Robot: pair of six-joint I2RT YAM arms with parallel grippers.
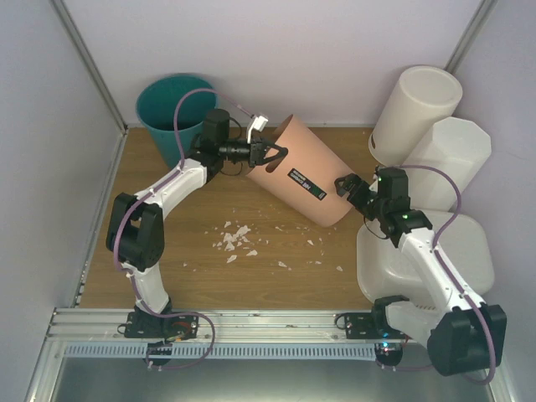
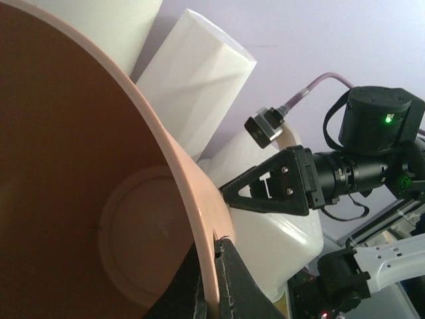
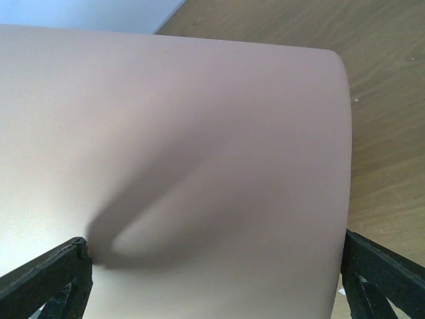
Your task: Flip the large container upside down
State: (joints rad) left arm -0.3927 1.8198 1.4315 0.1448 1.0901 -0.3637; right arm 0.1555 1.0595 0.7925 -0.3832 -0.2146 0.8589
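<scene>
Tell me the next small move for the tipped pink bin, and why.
Probably nudge the base upward with the right gripper while the left gripper lowers the rim. The pink bin lies tilted, mouth toward the left arm; the left gripper is shut on its rim, and the right, open, sits at its base end.

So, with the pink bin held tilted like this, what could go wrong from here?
1. The left gripper pinches only the thin rim of the pink bin, so the bin could slip out.
2. The right gripper is open against the bin's wall near the base. It may push the bin rather than hold it.
3. The white tub and the octagonal white bin stand close, and a swing might knock them.
</scene>
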